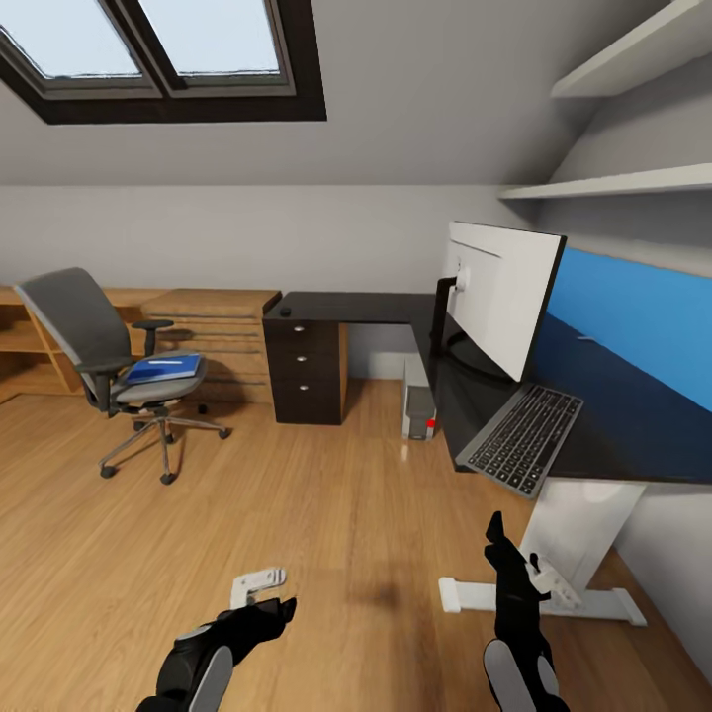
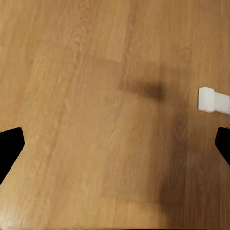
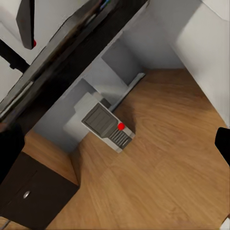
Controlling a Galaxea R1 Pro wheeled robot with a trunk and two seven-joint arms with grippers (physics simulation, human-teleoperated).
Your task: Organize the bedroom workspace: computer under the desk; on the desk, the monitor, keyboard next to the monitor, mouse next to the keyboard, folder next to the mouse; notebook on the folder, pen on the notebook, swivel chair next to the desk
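Note:
The grey swivel chair [image 1: 94, 346] stands on the floor at the left, apart from the desk [image 1: 633, 425], with the blue folder [image 1: 163, 369] on its seat. The monitor [image 1: 504, 297] stands on the black desk top, its white back towards me. The keyboard [image 1: 524, 438] lies beside it near the front edge. A small dark lump, the mouse [image 1: 285, 311], sits at the desk's far end. The computer [image 1: 418, 400] [image 3: 106, 125] stands under the desk [image 3: 72, 52]. My left gripper [image 1: 275, 601] [image 2: 115, 143] and right gripper [image 1: 499, 549] [image 3: 115, 143] hang open over bare floor. Notebook and pen are out of view.
A black drawer unit [image 1: 307, 371] [image 3: 28, 191] stands under the desk's far end. Low wood shelf units [image 1: 213, 321] line the back wall. The desk's white leg and foot [image 1: 554, 593] [image 2: 213, 100] are just right of my grippers. Open wood floor lies ahead.

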